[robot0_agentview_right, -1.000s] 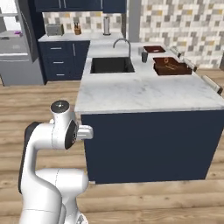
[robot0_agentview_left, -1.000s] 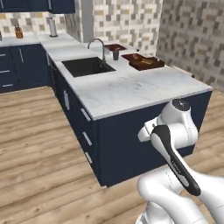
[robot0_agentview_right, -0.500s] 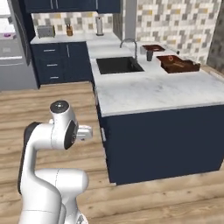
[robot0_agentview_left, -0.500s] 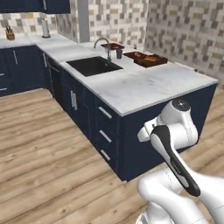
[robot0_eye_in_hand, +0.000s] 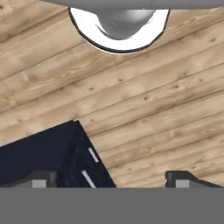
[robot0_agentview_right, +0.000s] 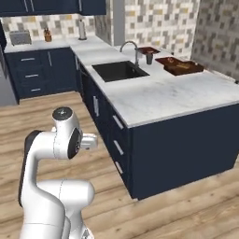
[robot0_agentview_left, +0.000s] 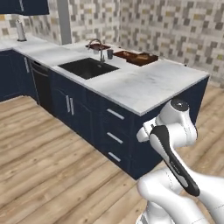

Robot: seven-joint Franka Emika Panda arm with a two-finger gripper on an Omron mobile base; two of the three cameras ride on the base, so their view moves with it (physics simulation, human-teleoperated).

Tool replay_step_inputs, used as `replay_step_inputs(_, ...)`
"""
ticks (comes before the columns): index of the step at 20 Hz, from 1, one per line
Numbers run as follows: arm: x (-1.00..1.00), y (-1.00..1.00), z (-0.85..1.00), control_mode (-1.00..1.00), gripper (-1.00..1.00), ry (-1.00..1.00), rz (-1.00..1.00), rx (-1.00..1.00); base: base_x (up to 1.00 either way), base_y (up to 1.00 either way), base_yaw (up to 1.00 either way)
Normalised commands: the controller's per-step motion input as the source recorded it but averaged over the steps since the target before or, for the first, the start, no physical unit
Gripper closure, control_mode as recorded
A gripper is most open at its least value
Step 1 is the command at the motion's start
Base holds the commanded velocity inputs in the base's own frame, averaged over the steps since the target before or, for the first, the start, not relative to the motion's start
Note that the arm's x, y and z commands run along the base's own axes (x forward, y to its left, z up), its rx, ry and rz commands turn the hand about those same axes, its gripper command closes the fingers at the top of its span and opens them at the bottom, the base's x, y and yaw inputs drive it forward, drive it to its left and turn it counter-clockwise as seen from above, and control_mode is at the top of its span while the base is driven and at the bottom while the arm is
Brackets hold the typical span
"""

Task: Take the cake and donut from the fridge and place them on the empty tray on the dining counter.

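I had the gripper (robot0_eye_in_hand: 112, 181) aimed down at wood floor, its tips spread wide with nothing between them. The tray (robot0_agentview_right: 181, 66) sat far along the dining counter (robot0_agentview_right: 163, 93). I judged the cake soft and crushable, best pinched low by its sides.

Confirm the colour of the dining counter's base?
Dark navy, under a white-grey marble top; the dining counter base shows best in the right base view.
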Motion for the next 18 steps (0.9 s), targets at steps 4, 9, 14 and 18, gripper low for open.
replay_step_inputs(4, 0.00, 0.00, 0.00, 1.00, -1.00, 0.00, 0.00, 0.00, 0.16, 1.00, -0.30)
replay_step_inputs(9, 0.00, 0.00, 0.00, 1.00, -1.00, 0.00, 0.00, 0.00, 0.36, 1.00, 0.05)
replay_step_inputs(14, 0.00, 0.00, 0.00, 1.00, -1.00, 0.00, 0.00, 0.00, 0.53, 1.00, 0.18)
replay_step_inputs(18, 0.00, 0.00, 0.00, 1.00, -1.00, 0.00, 0.00, 0.00, 0.60, 1.00, 0.22)
